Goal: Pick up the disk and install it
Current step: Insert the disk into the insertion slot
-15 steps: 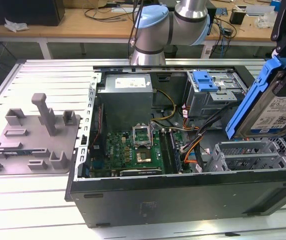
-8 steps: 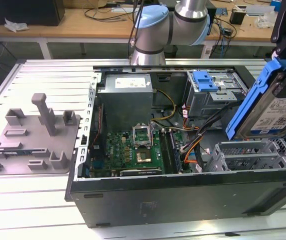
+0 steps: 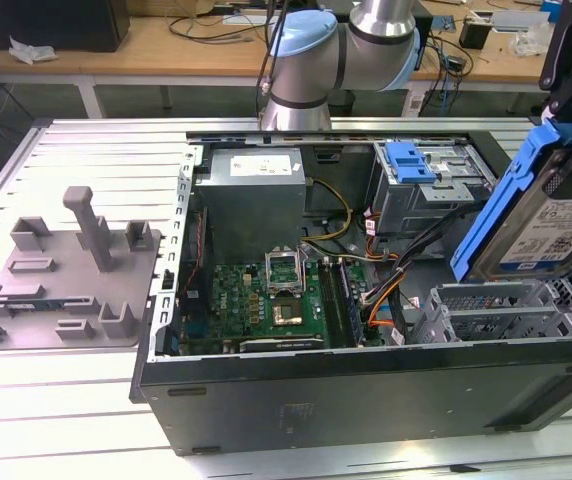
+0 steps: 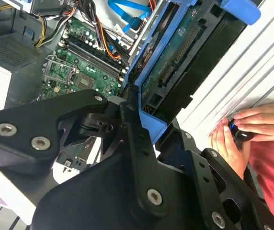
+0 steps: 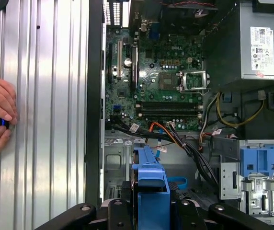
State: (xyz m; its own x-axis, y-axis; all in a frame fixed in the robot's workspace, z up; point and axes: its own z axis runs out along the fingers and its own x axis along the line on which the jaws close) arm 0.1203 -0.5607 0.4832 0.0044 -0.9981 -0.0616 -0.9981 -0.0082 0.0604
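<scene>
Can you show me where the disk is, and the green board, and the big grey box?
the disk (image 3: 554, 232): exterior view, on its white-and-blue label.
the green board (image 3: 236, 300): exterior view, on a green part beside the socket.
the grey box (image 3: 254, 212): exterior view, on its side below the sticker.

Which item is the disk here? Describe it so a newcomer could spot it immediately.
Start at the open computer case on the metal table and look above its end at the exterior view's right. There the gripper holds the disk tilted in the air. Unlike the bare blue bracket seated inside the case, it is a silver labelled drive within a blue frame.
</scene>
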